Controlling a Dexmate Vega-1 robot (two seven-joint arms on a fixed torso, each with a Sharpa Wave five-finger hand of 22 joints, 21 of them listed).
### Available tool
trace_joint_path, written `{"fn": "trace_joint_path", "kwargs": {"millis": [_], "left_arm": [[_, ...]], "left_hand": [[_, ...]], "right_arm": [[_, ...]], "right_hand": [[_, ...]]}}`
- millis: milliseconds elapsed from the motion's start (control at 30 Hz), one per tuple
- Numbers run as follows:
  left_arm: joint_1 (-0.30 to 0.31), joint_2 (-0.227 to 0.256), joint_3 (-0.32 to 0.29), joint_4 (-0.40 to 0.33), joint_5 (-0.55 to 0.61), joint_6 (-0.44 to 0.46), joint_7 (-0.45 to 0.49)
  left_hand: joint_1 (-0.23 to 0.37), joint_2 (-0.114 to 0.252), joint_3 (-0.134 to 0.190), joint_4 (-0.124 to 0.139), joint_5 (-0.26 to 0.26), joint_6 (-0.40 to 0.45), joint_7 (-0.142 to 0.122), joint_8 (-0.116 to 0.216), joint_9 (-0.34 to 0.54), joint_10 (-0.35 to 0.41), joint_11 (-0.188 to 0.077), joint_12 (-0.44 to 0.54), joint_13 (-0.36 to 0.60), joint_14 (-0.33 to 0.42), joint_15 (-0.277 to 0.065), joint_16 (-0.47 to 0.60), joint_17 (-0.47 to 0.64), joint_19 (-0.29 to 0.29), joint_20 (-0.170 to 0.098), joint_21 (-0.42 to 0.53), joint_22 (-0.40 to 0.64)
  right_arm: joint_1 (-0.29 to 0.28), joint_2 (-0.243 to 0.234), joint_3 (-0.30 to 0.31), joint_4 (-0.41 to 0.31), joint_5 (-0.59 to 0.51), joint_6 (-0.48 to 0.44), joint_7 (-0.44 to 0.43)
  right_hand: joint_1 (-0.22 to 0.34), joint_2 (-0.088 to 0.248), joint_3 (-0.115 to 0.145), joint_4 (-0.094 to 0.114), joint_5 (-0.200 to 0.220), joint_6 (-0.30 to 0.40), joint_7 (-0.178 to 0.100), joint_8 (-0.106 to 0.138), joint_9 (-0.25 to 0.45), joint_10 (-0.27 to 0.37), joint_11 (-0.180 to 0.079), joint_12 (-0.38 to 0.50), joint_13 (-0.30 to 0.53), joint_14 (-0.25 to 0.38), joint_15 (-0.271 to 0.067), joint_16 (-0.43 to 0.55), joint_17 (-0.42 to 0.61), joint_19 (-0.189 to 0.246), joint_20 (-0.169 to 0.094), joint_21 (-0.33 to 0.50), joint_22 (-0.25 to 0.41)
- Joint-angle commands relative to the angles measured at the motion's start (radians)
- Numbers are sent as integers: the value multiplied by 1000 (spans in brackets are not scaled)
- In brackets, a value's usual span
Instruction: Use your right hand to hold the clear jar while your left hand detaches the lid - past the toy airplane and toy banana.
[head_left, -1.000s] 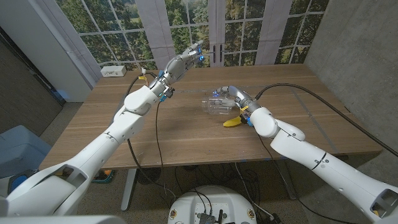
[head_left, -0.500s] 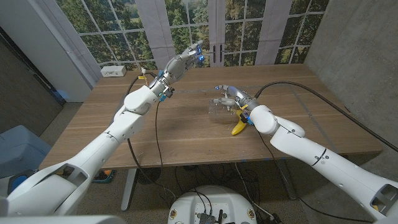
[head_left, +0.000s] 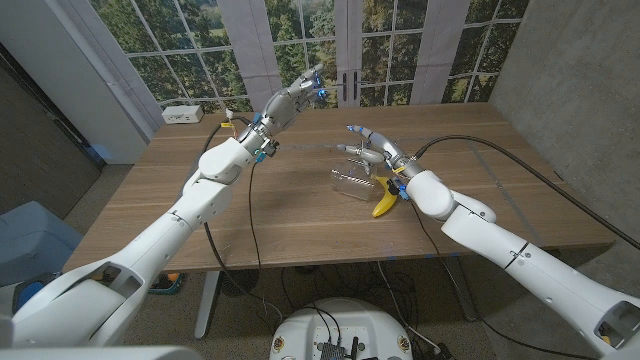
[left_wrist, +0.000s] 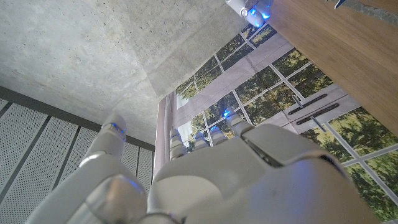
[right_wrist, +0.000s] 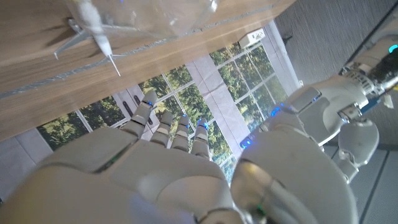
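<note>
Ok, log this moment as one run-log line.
left hand raised, open | right hand open above clear jar | toy banana beside jar | lid removal not started

On the counter (head_left: 200, 215): one clear jar (head_left: 351, 181), one toy banana (head_left: 383, 203), one toy airplane (right_wrist: 93, 28), one white box (head_left: 183, 114).

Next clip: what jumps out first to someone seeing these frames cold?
Both white arms reach across the wooden table from the bottom corners. The left hand is raised over the table's far edge holding nothing, and the right hand hovers open just above the clear jar lying mid-table. A toy banana lies against the jar's right side, and the right wrist view shows a small toy airplane on the wood.
</note>
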Motion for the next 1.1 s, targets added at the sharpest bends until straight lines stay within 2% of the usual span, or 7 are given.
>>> {"fn": "trace_joint_path", "kwargs": {"millis": [33,300,433,633,833,967,1100], "left_arm": [[-2,-6,-4,18,-21,18,-4],[-2,-8,-7,22,-34,35,-5],[1,-9,-9,21,-46,46,-6],[7,-17,-16,27,-67,53,-6],[22,-28,-23,31,-70,53,21],[34,-38,-27,36,-75,54,39],[47,-43,-30,30,-71,53,64]], "left_hand": [[-11,11,-6,4,2,-37,24,-3,2,-21,5,-1,1,-25,-36,0,1,-17,-7,5,2],[-26,27,-14,11,5,-76,32,0,1,-54,-3,-5,0,-59,-49,-3,0,-38,-19,4,2],[-31,35,-15,14,6,-82,32,1,0,-64,-5,-6,-1,-68,-52,-3,0,-42,-18,5,3],[-52,104,-9,46,15,-82,39,8,0,-68,1,-1,-2,-77,-56,4,4,-47,-22,9,4],[-57,168,8,70,22,-65,60,13,-1,-53,-6,6,-3,-72,-63,7,1,-30,-73,18,3],[-57,181,16,83,25,-62,101,11,-1,-45,3,8,-3,-69,-64,8,0,-17,-101,20,3],[-56,182,20,88,26,-61,112,11,-1,-40,16,9,-3,-64,-58,9,0,-9,-116,22,2]], "right_arm": [[-26,40,51,105,87,227,-37],[-33,62,77,150,139,313,-28],[-37,71,91,161,164,340,-24],[-45,89,111,183,208,381,-20],[-54,106,128,207,269,418,0],[-59,118,140,229,313,448,16],[-65,125,155,251,352,482,32]], "right_hand": [[-37,-2,-17,6,-8,-23,18,0,-1,-8,-5,6,-17,-15,-12,0,-23,-5,-26,-17,-1],[-117,11,-44,42,-12,-49,35,2,-5,-16,-18,8,-53,-26,-29,4,-65,-11,-44,-50,-1],[-159,35,-51,65,-10,-57,72,5,-8,-9,-44,12,-77,-26,-45,7,-91,-7,-53,-69,-1],[-209,85,-50,96,-6,-42,92,13,-10,11,-34,17,-109,-13,-53,12,-129,7,-111,-91,-1],[-227,106,-48,102,-5,-11,99,22,-11,42,-26,24,-131,12,-39,17,-158,40,-120,-98,-1],[-228,112,-46,100,-5,-1,105,23,-11,50,-19,25,-140,22,-30,18,-171,48,-123,-104,-1],[-229,114,-46,97,-6,12,106,26,-12,59,-14,26,-146,27,-26,18,-181,54,-124,-107,-1]]}}
